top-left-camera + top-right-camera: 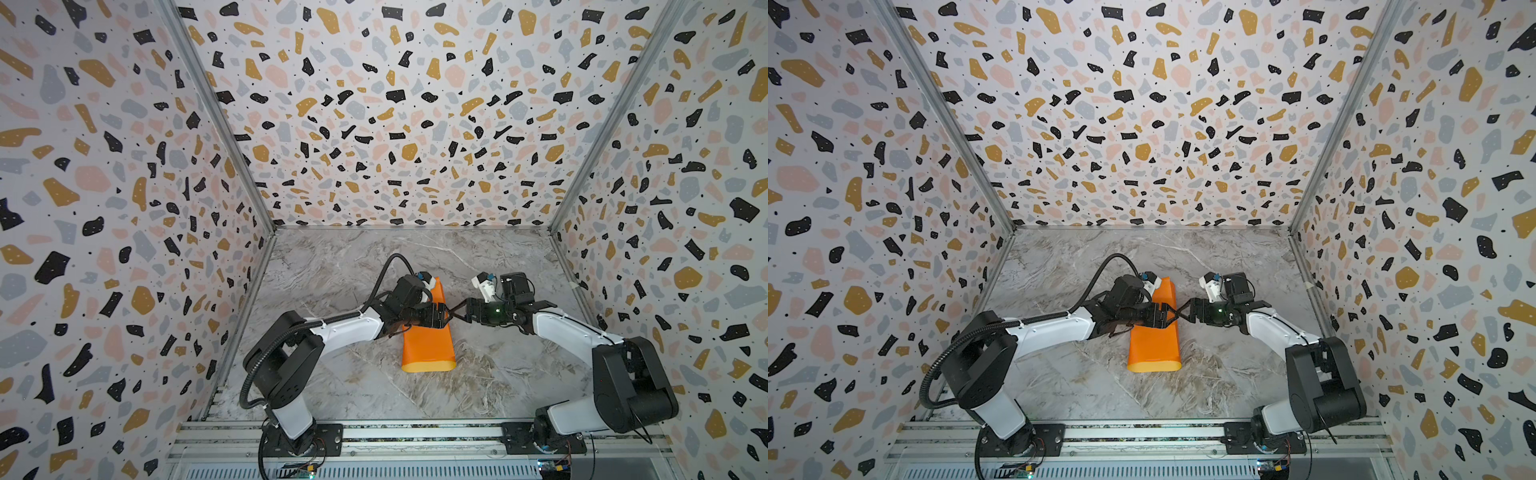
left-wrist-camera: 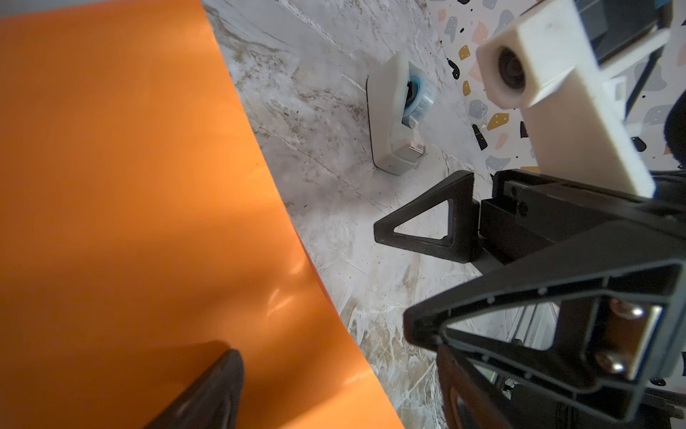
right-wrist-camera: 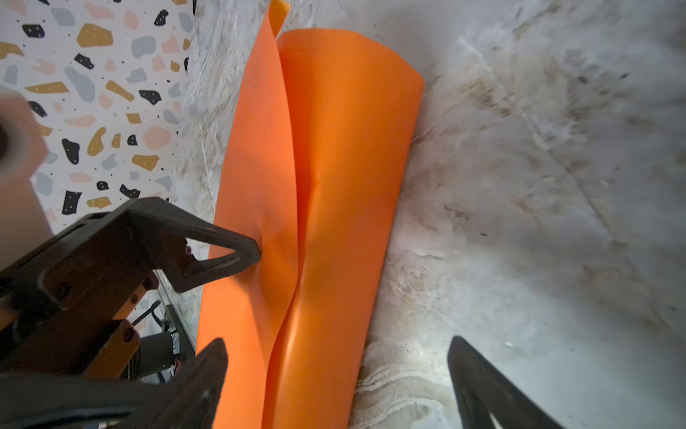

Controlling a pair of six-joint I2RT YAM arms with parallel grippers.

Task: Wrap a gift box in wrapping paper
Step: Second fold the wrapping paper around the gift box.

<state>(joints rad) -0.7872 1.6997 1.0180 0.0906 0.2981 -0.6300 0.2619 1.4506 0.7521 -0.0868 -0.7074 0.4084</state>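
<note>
Wrapping paper (image 1: 428,349) folded loose on the bench (image 1: 332,270), nothing gripping it
Left gripper (image 1: 444,316) fingers are spread wide above it, one tip dimpling the orange flap; gift box unseen, presumably inside the fold. Right gripper (image 1: 459,313) fingers gape empty just beside. Unclamped, no tape showing, the overlap could spring open, or that pressing tip could drag it askew.

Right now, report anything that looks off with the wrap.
The wrapping paper is a loose, puffy tube: its overlapping flaps rise in a ridge instead of lying flat, no tape shows on the seam, and the near end gapes open. The gift box is not visible.
</note>
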